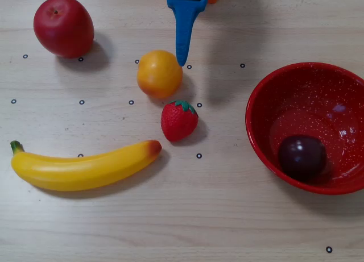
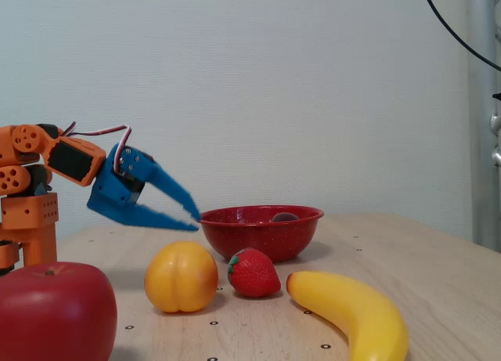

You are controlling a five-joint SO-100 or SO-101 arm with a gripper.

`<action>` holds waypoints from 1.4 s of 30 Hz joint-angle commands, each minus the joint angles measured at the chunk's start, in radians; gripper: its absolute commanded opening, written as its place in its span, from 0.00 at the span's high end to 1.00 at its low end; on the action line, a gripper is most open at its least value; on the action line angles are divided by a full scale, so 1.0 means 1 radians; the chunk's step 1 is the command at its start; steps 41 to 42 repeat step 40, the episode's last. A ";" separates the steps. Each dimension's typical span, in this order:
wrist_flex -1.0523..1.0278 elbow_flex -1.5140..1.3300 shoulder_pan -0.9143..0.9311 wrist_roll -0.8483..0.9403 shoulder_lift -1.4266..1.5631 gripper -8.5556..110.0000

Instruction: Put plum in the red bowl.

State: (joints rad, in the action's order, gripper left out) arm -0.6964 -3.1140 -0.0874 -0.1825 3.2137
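Note:
The dark plum (image 1: pixel 302 157) lies inside the red bowl (image 1: pixel 267 86) at the right of the overhead view; in the fixed view only its top (image 2: pixel 286 217) peeks over the red bowl's rim (image 2: pixel 258 228). My blue gripper (image 1: pixel 182 62) reaches in from the top edge, its tips just right of the orange. In the fixed view the gripper (image 2: pixel 194 220) hangs low at the left, slightly open and empty, its tips appearing close to the bowl's left rim.
An orange (image 1: pixel 159 74), a strawberry (image 1: pixel 179 120), a banana (image 1: pixel 82 166) and a red apple (image 1: pixel 63 26) lie on the wooden table (image 1: pixel 216 216). The arm's orange base (image 2: pixel 27 220) stands at the left of the fixed view.

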 commanded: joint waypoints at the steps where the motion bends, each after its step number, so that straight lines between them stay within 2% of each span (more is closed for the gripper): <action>1: -0.035 -0.005 0.018 0.046 0.017 0.93; 6: -0.170 -0.006 0.029 0.084 0.017 0.93; 17: -0.187 -0.006 0.051 0.023 0.017 0.92; 42: -0.187 -0.006 0.049 0.023 0.017 0.92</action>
